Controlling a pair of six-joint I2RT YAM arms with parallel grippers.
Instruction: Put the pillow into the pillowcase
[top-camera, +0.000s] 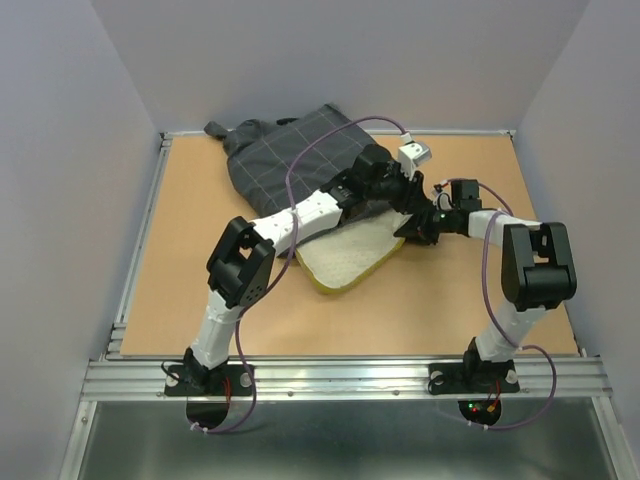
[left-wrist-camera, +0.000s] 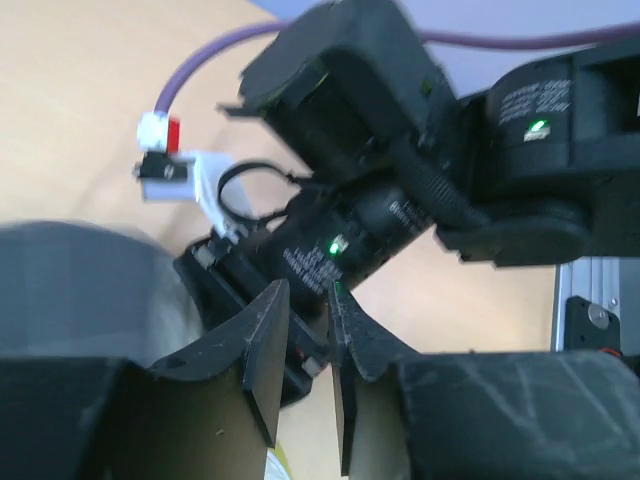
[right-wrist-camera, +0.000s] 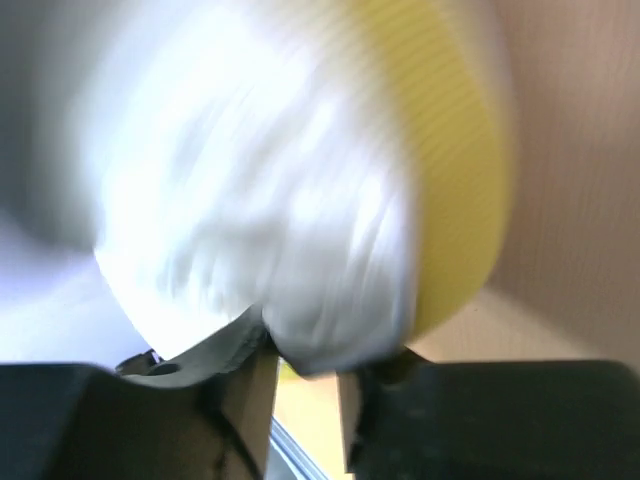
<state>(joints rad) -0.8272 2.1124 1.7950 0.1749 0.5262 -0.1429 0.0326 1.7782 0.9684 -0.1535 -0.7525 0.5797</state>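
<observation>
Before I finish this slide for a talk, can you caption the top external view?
Both arms reach over the pillow, its far part under the pillowcase.

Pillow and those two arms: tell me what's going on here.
The right gripper is pinched on an edge of the pillow, white with a yellow band, on the table. The pillowcase lies bunched at the far side. The pillow's far end runs under the left arm toward it; how much is inside is hidden. The left gripper sits by the pillowcase, fingers nearly together, with no clear grip visible.
</observation>
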